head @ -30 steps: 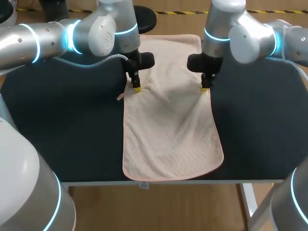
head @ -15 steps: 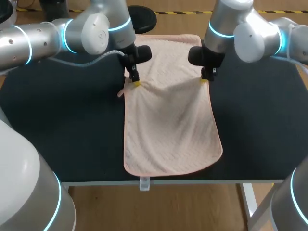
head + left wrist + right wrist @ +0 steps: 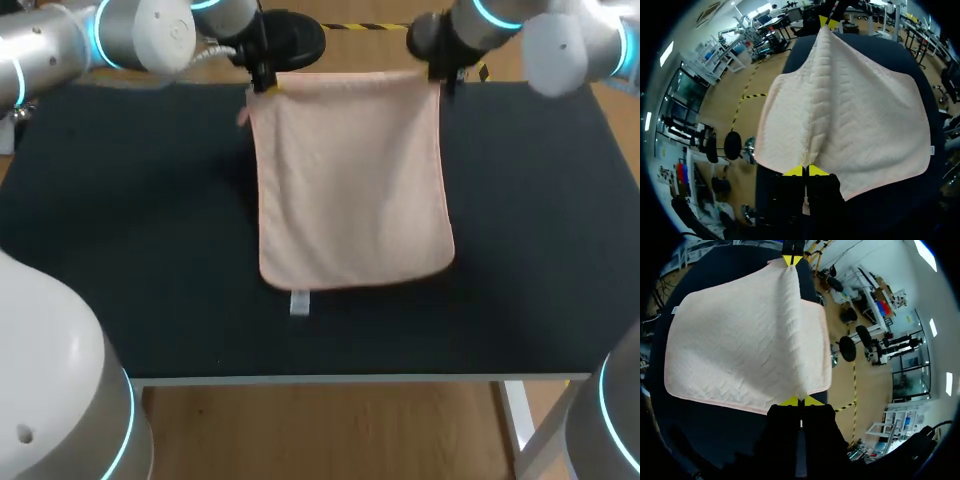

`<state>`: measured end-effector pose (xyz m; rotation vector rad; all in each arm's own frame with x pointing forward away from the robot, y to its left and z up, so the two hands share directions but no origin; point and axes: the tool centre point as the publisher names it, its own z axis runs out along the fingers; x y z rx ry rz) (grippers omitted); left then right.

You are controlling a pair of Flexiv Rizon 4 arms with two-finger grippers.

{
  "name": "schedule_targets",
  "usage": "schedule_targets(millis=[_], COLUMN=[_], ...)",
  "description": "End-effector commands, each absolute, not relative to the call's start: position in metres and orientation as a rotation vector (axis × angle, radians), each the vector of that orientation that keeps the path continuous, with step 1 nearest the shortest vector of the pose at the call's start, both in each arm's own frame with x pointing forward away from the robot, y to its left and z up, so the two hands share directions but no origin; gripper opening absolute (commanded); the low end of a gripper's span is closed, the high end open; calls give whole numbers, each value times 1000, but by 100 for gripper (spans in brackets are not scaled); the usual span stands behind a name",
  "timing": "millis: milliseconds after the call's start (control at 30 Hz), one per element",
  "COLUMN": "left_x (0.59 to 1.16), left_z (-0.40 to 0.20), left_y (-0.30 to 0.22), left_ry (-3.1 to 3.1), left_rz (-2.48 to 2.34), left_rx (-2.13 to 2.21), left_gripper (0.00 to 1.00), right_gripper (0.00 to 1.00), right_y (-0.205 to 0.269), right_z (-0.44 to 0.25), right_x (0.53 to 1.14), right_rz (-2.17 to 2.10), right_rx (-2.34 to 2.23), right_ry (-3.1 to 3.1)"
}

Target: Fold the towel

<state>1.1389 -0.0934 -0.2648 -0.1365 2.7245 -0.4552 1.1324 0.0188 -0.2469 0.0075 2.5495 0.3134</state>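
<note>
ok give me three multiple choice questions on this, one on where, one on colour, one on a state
1. Where is the towel gripped? A at the table's far side B at its near edge C at its middle
2. The towel's colour? A blue B pale pink C green
3. The left gripper is: A open B shut on the towel C hidden

Answers: 1 A, the head view shows it pinched by the far edge; 2 B, pink in every view; 3 B, its yellow tips meet on the cloth, like the right gripper.

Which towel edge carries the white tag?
The near, free edge of the towel: tag at its left corner. The left hand and right hand hold the towel partway along its sides.
</note>
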Motion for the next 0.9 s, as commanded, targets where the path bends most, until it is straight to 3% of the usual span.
schedule_targets(millis=[33, 333, 533, 700, 900], left_x=[1137, 1180, 1179, 1159, 1113], left_z=[-174, -77, -34, -32, -69], left_y=[-72, -61, -65, -66, -73], left_ry=[2645, 2396, 2303, 2306, 2425], left_rz=[-389, -341, -341, -352, -364], left_rx=[-128, -138, -104, -90, -77], left_gripper=[0, 0, 0, 0, 0], right_gripper=[0, 0, 0, 0, 0], right_y=[10, 10, 8, 10, 10], right_z=[-184, -87, -44, -42, -79], right_x=[1140, 1180, 1182, 1164, 1130], right_rz=[314, 333, 359, 368, 355], right_rx=[-17, -16, -1, -11, -21], right_ry=[2470, 2216, 2102, 2092, 2202])
